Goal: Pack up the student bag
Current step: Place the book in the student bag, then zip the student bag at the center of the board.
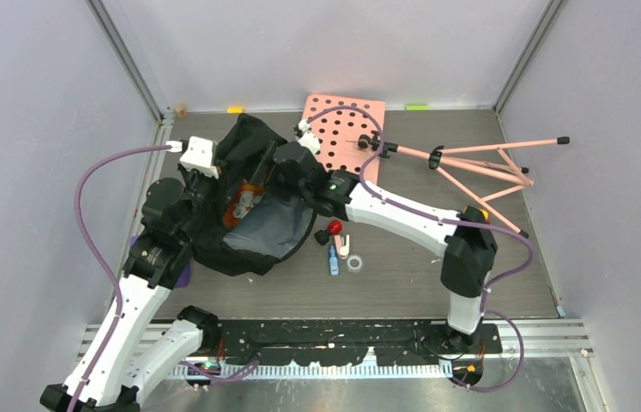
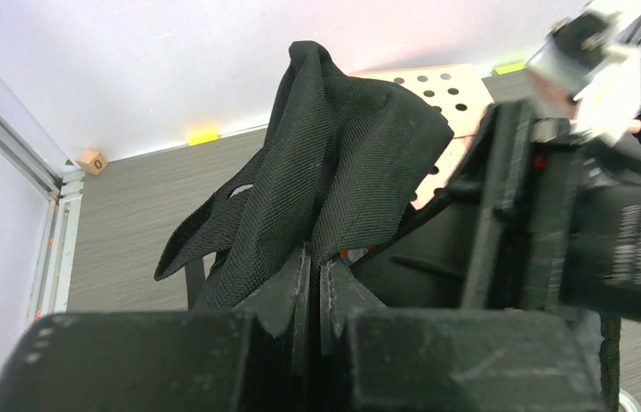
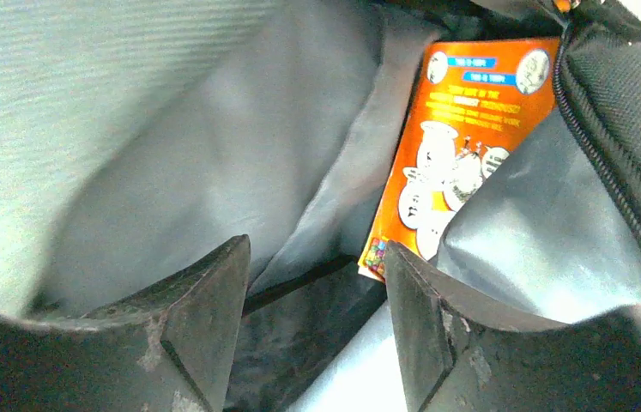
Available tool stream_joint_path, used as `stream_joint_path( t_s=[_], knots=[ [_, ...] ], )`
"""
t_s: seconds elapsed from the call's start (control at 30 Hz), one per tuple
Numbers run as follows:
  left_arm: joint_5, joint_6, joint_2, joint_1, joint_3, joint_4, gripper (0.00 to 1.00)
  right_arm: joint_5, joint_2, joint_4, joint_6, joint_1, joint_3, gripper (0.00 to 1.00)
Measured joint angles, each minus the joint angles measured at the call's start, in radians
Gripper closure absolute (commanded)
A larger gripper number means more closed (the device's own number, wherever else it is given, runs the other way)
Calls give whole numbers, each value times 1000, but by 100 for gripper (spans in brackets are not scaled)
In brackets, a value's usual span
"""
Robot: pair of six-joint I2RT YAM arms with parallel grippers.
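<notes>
The bag [image 1: 265, 227] lies open on the table, its grey lining showing. The left gripper [image 2: 315, 257] is closed tight on a fold of the bag's black fabric and holds that flap up above the mouth. The right gripper [image 3: 315, 249] is inside the bag with its fingers well apart and nothing between them. An orange book sits deeper in, just beyond the fingertips, against the lining. It seems to lean on the side wall, though the close view makes that hard to judge.

The step in hand looks like clearing the right arm from the bag so it can fetch more. To do it well, draw the gripper back along the line of the mouth, fingers open, staying off the zip edge [image 3: 617, 146] beside the book so nothing drags out. The left pinch should hold firm, since a sagging flap would close the mouth. A red knob [image 1: 334, 227], a blue piece [image 1: 333, 262] and a tape ring [image 1: 355, 263] wait just right of the bag.
</notes>
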Motion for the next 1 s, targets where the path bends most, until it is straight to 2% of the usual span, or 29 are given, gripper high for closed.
stream_joint_path(
  t_s=[0.23,0.5,0.63,0.8,1.0],
  knots=[
    [-1,0,5,-1,0,0,100,34,-199,35,-123,1,-104,33],
    [0,0,5,-1,0,0,100,93,-418,-21,-286,-3,-224,19],
    [0,0,8,-1,0,0,100,95,-552,-54,-337,-24,-348,17],
    [0,0,13,-1,0,1,100,31,-678,-62,-330,-92,-512,18],
    [0,0,13,-1,0,1,100,-93,-674,-11,-285,-111,-641,18]
  ],
)
